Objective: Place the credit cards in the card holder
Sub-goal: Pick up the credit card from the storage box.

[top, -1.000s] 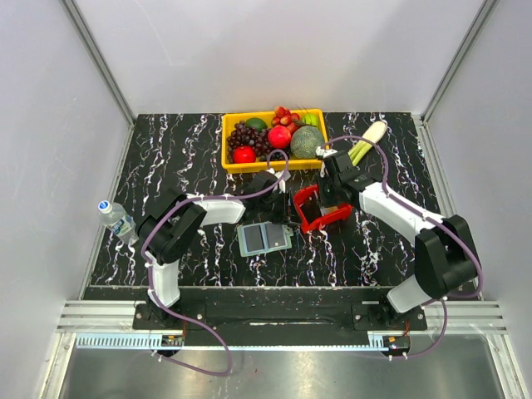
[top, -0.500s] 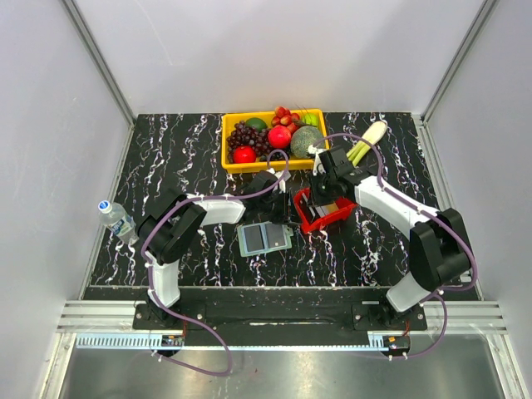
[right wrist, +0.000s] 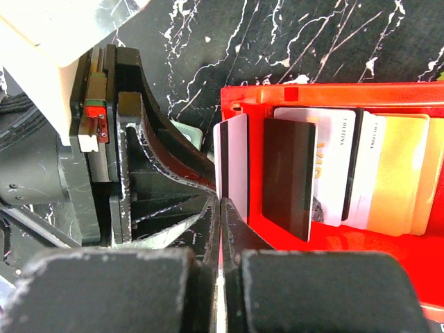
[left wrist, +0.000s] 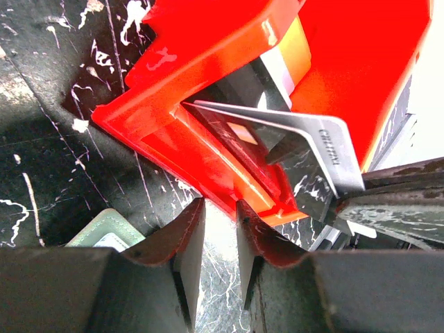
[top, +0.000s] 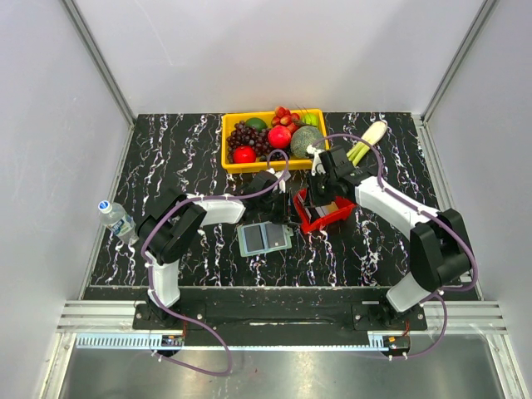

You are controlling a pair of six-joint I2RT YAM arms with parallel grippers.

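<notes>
Jaws of right gripper (right wrist: 220, 208) clamp grey credit card (right wrist: 231, 156) by its lower edge; card stands on edge, long axis up the frame, at left wall of red basket (right wrist: 333, 94); other credit cards (right wrist: 333, 173) lean inside, centre right; card holder (top: 264, 238) lies open on table (top: 183, 150), lower left of basket in top view, apart from held card; left gripper (left wrist: 218, 208) sits nearer it, jaws narrow, holding nothing; next move likely carries card down-left to holder.

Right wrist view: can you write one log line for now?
right gripper: shut on striped card | red basket: other cards inside | card holder: lying open
</notes>
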